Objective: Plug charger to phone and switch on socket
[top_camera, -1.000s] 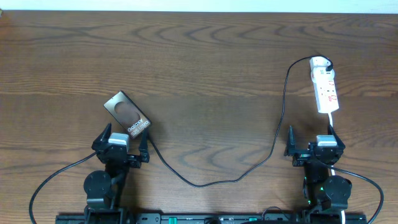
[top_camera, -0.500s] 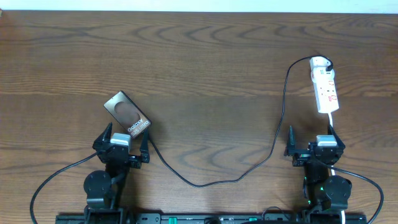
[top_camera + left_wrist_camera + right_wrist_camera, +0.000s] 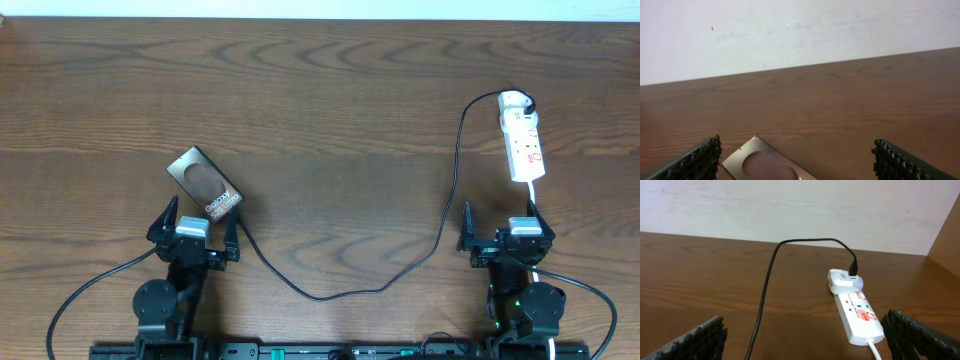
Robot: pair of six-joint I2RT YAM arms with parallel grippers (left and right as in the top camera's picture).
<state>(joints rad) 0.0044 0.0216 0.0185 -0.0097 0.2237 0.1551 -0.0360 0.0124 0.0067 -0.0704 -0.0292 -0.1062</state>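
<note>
Just beyond left hand [image 3: 197, 224], phone [image 3: 203, 178].

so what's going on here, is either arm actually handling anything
Not at this moment. Both arms sit at the near edge of the table with their jaws open and empty. The left gripper is right in front of the phone, and the right gripper is just short of the white power strip. The black charger cable runs from the strip's far end across the table to the phone's corner; whether its tip is plugged in cannot be told.
</note>
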